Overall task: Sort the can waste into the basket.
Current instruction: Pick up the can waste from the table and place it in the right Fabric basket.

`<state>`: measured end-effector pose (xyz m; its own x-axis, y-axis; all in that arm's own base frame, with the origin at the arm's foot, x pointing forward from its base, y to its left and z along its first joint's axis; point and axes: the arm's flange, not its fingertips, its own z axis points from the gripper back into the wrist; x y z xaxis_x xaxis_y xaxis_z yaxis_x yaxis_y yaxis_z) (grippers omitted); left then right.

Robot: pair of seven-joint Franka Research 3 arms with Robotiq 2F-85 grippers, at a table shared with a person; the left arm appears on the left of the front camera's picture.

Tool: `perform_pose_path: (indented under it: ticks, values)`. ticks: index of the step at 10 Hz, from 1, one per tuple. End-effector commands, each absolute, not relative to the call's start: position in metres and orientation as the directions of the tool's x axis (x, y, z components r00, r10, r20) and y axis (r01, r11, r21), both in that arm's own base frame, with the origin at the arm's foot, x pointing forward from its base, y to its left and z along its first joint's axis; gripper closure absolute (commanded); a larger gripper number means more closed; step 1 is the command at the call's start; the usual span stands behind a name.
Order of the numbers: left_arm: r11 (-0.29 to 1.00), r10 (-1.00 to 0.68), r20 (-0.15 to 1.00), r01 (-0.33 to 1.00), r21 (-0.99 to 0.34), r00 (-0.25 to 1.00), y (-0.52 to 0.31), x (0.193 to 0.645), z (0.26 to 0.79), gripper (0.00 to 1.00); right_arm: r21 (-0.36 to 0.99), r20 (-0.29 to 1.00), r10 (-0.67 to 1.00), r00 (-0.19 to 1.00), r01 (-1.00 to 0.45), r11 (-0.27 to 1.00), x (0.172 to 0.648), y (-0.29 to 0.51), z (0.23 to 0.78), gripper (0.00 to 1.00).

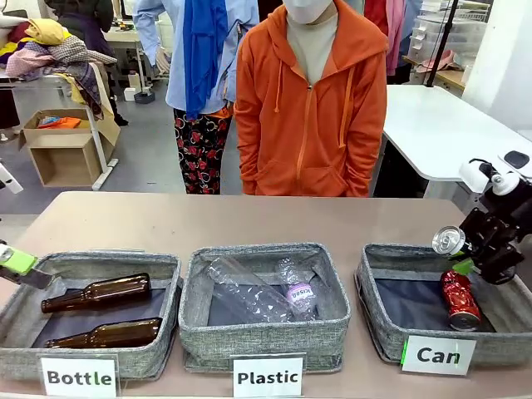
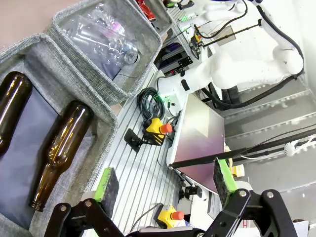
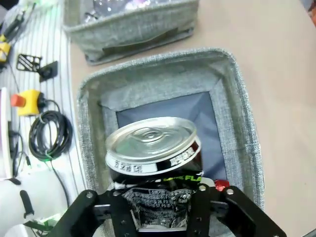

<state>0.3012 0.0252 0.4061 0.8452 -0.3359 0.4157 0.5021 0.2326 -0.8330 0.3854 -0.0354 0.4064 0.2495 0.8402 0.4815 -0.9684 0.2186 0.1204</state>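
Note:
My right gripper is shut on the black can, whose silver top faces up and to the left, and holds it above the right half of the grey "Can" basket. In the right wrist view the black can sits between the jaws of the right gripper, over the basket's dark lining. The crushed red can lies inside that basket, below the held can. A sliver of the red can peeks out beside the black one. My left gripper is open and holds nothing, at the table's left edge.
The "Bottle" basket holds two brown glass bottles. The "Plastic" basket in the middle holds clear plastic bottles. A person in an orange hoodie stands at the far side. Bare tabletop lies behind the baskets.

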Motion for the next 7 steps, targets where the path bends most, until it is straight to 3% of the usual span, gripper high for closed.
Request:
perform_pose_path:
  ticks: [1,2,3,7]
  values:
    - [0.221,-0.324,0.42,0.5,-0.837,0.848,0.0243,0.3,0.4088,0.0,0.112,0.479,0.845,0.238,-0.971,0.21,0.3876,-0.0327,0.4055,0.0]
    - [0.221,-0.324,0.42,0.5,-0.837,0.848,0.0243,0.3,0.4088,0.0,0.11,0.477,0.845,0.242,-0.97,0.216,0.3878,-0.0312,0.4054,0.12]
    - [0.221,-0.324,0.42,0.5,-0.837,0.848,0.0243,0.3,0.4088,0.0,0.113,0.478,0.843,0.246,-0.969,0.219,0.3882,-0.0298,0.4049,0.02]
    - [0.221,-0.324,0.42,0.5,-0.837,0.848,0.0243,0.3,0.4088,0.0,0.233,0.546,0.737,0.398,-0.917,0.323,0.3925,-0.0297,0.4057,0.0]
